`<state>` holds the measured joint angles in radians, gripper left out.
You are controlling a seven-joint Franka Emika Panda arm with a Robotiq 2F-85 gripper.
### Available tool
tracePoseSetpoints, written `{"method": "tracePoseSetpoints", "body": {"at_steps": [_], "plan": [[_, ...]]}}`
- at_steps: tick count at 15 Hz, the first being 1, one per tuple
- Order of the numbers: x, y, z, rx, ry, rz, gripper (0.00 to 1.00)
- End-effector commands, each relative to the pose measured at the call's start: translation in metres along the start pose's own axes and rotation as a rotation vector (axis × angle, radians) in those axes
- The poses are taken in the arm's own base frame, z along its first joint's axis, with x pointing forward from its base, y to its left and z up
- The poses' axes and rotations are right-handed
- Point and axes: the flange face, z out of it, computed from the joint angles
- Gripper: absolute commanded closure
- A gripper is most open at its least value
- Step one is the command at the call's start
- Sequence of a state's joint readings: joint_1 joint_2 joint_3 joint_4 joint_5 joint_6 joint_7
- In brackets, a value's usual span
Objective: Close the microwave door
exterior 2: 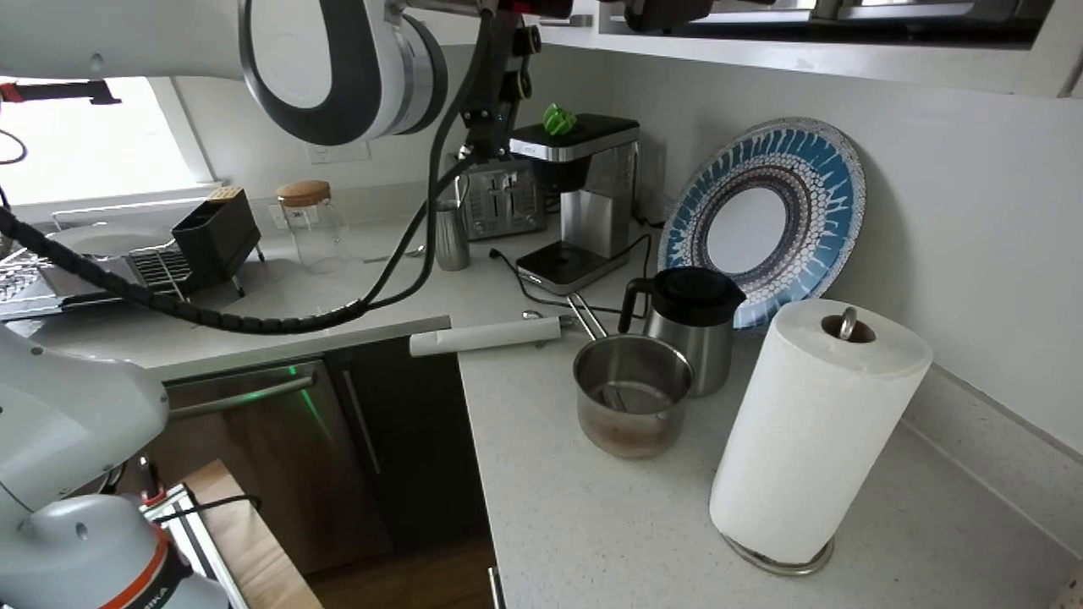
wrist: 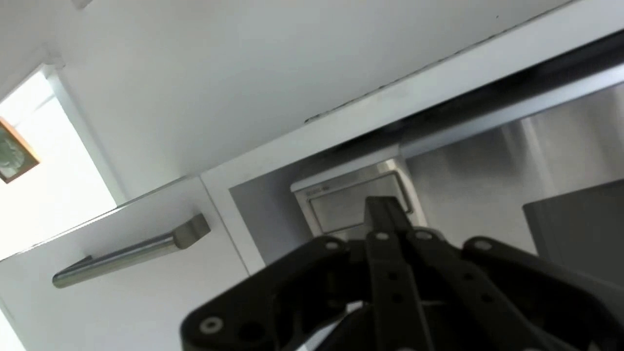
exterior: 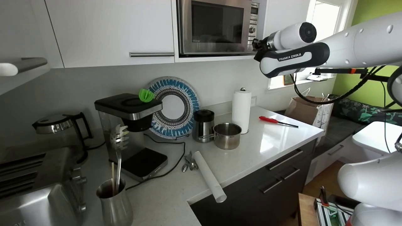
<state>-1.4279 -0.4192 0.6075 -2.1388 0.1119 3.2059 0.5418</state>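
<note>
The stainless-steel microwave (exterior: 253, 25) sits in a cabinet niche at the top of an exterior view. Its door (exterior: 217, 48), with a dark window, looks flush with the control panel. In an exterior view only the microwave's lower edge (exterior 2: 909, 12) shows. My gripper (exterior: 256, 47) is in front of the microwave's lower right corner; contact cannot be told. In the wrist view the gripper (wrist: 382, 209) has its fingertips together with nothing between them. They overlap the control panel (wrist: 336, 200), with the door (wrist: 468, 165) to their right.
White cabinet doors (exterior: 113, 31) flank the niche; a bar handle (wrist: 126, 258) sticks out in the wrist view. Below on the counter stand a paper towel roll (exterior: 241, 110), a saucepan (exterior: 227, 138), a coffee machine (exterior: 128, 106) and a round patterned tray (exterior: 191, 97).
</note>
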Motion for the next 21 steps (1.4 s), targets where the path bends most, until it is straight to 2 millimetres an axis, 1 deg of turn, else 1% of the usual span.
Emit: {"method": "tracePoseSetpoints", "body": {"at_steps": [1,2,3,4,6,13,17,21], "plan": [[-0.012,-0.010,0.000,0.039,-0.094,-0.027,1.00],[-0.012,-0.013,0.000,0.049,-0.108,-0.023,1.00],[-0.007,-0.015,-0.001,0.053,-0.122,-0.007,1.00],[-0.011,-0.014,-0.003,0.044,-0.084,-0.016,1.00],[-0.010,-0.016,-0.004,0.048,-0.087,-0.016,1.00],[0.004,-0.032,0.010,0.064,-0.069,-0.024,1.00],[0.008,-0.037,0.025,0.067,-0.072,-0.027,1.00],[0.011,-0.045,0.046,0.081,-0.101,-0.025,1.00]]}}
